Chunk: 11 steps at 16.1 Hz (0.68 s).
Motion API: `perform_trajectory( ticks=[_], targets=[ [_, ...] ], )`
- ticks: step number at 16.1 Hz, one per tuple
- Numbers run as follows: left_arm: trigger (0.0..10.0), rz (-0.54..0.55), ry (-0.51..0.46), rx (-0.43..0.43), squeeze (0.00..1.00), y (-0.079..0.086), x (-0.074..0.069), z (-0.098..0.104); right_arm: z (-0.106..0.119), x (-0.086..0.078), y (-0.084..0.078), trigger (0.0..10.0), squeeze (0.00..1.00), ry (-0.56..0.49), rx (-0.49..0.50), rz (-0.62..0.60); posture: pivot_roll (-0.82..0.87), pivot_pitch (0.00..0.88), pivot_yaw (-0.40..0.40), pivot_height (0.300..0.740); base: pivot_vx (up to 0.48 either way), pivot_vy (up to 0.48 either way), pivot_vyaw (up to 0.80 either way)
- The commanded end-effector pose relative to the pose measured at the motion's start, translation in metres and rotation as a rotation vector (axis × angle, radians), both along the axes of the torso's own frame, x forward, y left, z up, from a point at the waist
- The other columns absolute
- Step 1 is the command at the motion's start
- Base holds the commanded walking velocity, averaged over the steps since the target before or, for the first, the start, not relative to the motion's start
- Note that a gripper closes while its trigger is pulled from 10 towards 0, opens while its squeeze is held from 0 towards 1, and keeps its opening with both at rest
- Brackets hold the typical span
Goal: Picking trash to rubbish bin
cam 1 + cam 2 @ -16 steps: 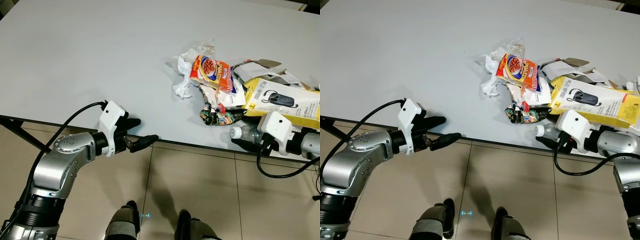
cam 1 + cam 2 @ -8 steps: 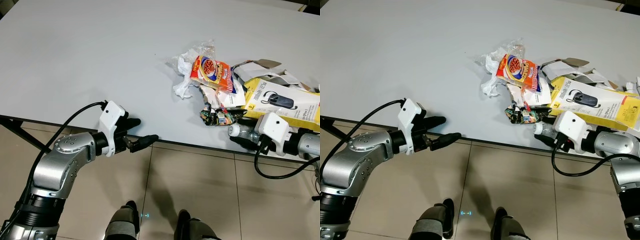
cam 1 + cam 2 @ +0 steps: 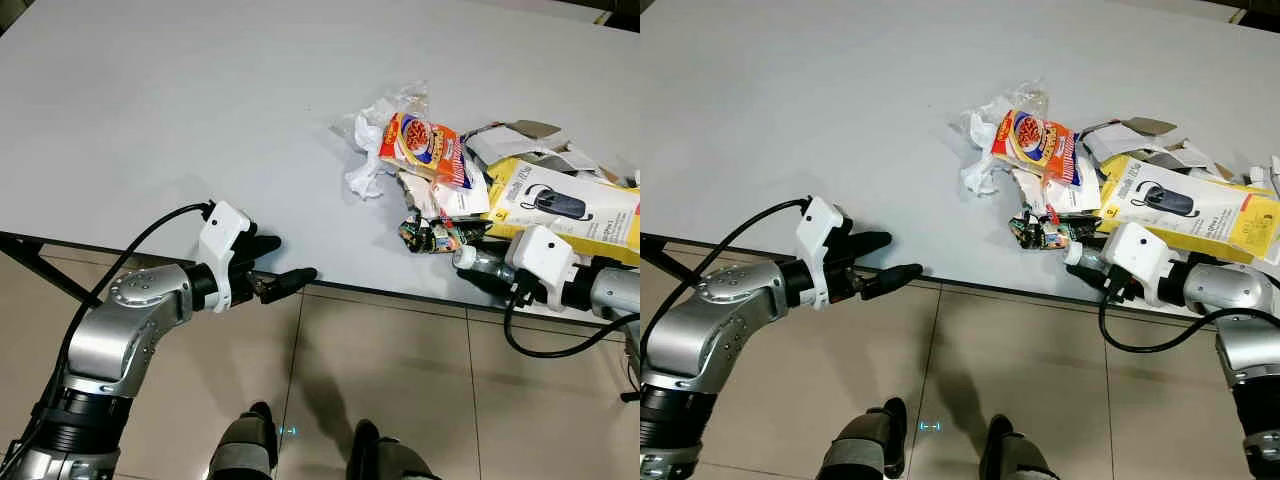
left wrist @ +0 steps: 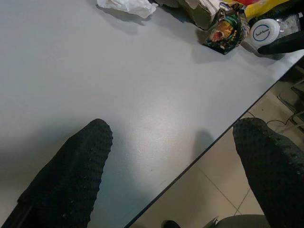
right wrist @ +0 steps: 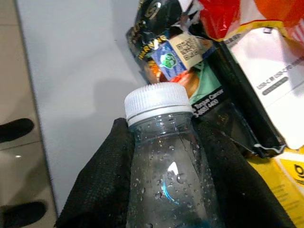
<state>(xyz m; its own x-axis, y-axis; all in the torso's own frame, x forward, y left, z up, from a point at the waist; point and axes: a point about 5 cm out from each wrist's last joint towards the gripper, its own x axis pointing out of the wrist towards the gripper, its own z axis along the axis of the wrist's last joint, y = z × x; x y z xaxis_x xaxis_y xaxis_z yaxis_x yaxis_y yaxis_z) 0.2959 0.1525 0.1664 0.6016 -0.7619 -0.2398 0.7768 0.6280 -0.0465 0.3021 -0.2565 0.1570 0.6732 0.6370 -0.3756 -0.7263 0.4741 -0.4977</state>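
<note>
Right gripper (image 5: 164, 199) jaws pinching bottle (image 5: 164, 156) | lift straight off tabletop (image 3: 180, 120), sparing wrappers (image 3: 425, 140) | left gripper (image 3: 285, 270) jaws spread, idle.

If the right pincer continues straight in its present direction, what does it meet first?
Likely the crumpled dark wrapper, just beyond the cap of the bottle that the right pincer holds; depth is uncertain.

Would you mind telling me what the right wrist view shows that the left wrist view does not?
Right wrist view alone: droplets inside the clear bottle, and a QR label on the dark crumpled wrapper.

Left wrist view alone: the open left tool at the table edge, and white crumpled paper.

Both: the right tool shut on the bottle, the wrapper, the bottle's white cap, the table.
</note>
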Motion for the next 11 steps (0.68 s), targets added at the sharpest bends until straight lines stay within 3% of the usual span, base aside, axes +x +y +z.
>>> perform_trajectory(
  ticks=[1, 2, 7, 11],
  targets=[
    [10.0, 0.015, 0.051, 0.017, 0.0, 0.0, -0.001, -0.011, -0.029, -0.008, -0.001, 4.7, 0.0, 0.115, 0.001, -0.029, 0.32, 0.289, -0.052, 0.74, 0.0, 0.0, 0.0],
    [10.0, 0.019, 0.044, 0.016, 0.0, -0.001, 0.0, -0.011, -0.028, -0.006, -0.001, 10.0, 0.0, 0.088, 0.017, -0.053, 0.31, 0.284, -0.054, 0.74, 0.0, 0.0, 0.0],
    [10.0, 0.079, -0.016, -0.014, 0.0, -0.006, 0.009, -0.008, -0.013, 0.002, 0.001, 10.0, 0.0, -0.129, 0.19, -0.257, 0.3, 0.255, -0.061, 0.74, 0.0, 0.0, 0.0],
    [10.0, 0.118, -0.048, -0.044, 0.0, -0.012, 0.015, -0.006, 0.0, -0.002, 0.01, 10.0, 0.0, -0.28, 0.309, -0.375, 0.29, 0.235, -0.063, 0.74, 0.0, 0.0, 0.0]
  ],
)
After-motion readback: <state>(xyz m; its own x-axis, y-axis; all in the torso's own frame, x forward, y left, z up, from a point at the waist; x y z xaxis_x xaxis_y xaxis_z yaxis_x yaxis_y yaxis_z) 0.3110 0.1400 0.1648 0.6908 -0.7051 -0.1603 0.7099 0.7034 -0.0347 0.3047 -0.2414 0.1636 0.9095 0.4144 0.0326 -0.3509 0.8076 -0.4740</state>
